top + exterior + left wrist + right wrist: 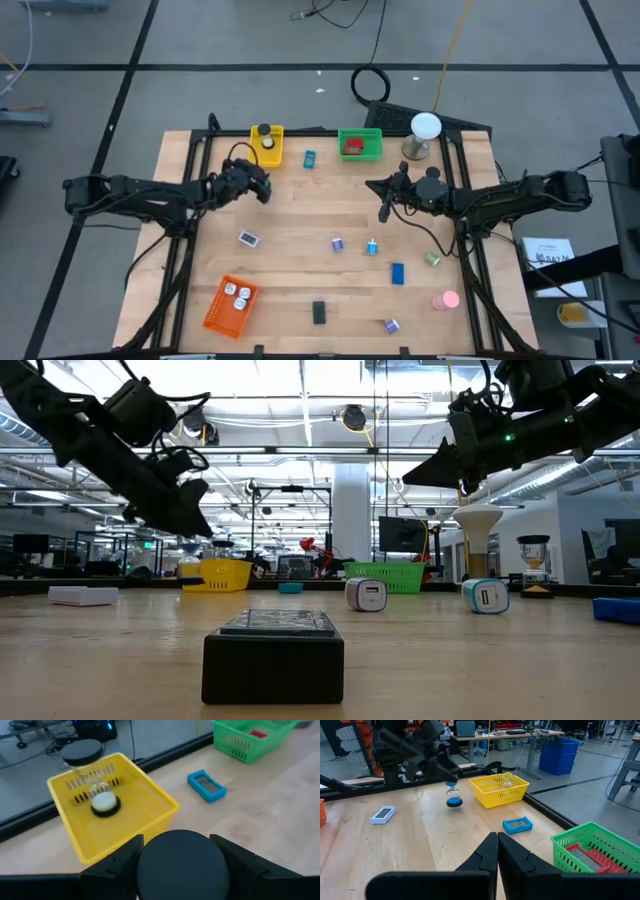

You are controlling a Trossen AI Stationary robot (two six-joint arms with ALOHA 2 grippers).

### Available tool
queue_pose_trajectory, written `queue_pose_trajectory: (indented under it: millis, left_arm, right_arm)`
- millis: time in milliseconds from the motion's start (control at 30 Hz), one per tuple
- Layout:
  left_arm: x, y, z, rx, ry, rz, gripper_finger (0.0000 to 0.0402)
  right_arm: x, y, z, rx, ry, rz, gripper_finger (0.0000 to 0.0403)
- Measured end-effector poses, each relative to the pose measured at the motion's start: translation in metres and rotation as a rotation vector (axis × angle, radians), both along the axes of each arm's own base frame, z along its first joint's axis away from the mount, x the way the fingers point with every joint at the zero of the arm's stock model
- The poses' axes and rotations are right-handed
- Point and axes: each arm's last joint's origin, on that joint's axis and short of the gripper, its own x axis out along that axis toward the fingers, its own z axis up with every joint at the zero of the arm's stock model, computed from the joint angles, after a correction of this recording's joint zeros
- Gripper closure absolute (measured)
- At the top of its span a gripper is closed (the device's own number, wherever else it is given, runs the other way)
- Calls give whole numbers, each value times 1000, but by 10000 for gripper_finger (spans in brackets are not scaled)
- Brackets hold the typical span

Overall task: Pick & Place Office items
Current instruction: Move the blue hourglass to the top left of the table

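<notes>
The black-capped sand timer (453,795) hangs clamped in the left gripper (250,183), off the table and just short of the yellow basket (150,800); in the left wrist view its dark round cap (181,865) fills the gap btwn the two fingers (120,857), which sit apart around it. Basket already holds another black-capped sand timer, so the drop wants to land in the bare half nearest the gripper. My guess for doing it well: carry fwd till the timer is fully inside the rim, lower a bit, then let go — release from this height and it may tip or bounce off the wall. Grip is on the cap only, so no quick swings. A blue flat piece (207,785) lies on the wood just beside the basket, w/ the green basket (360,145) further along. Right gripper (384,210) waits above mid-table on its own side, fingers pressed together, empty.
</notes>
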Motion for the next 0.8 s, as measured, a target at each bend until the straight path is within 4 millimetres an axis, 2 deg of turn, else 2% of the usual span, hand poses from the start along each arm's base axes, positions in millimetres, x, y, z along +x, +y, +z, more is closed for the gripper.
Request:
queue_pose_trajectory:
  millis: [200, 467, 633, 800]
  left_arm:
    - [-5, 9, -2, -9, 31, 52, 187]
    - [-11, 11, -8, -38, 99, 65, 185]
    - [-9, 11, -5, -47, 138, 37, 137]
    - [-3, 13, 15, -64, 225, 26, 97]
  right_arm:
    - [0, 0, 0, 0, 0, 0, 401]
    - [0, 0, 0, 0, 0, 0, 401]
    - [0, 0, 0, 0, 0, 0, 401]
    - [0, 0, 0, 0, 0, 0, 401]
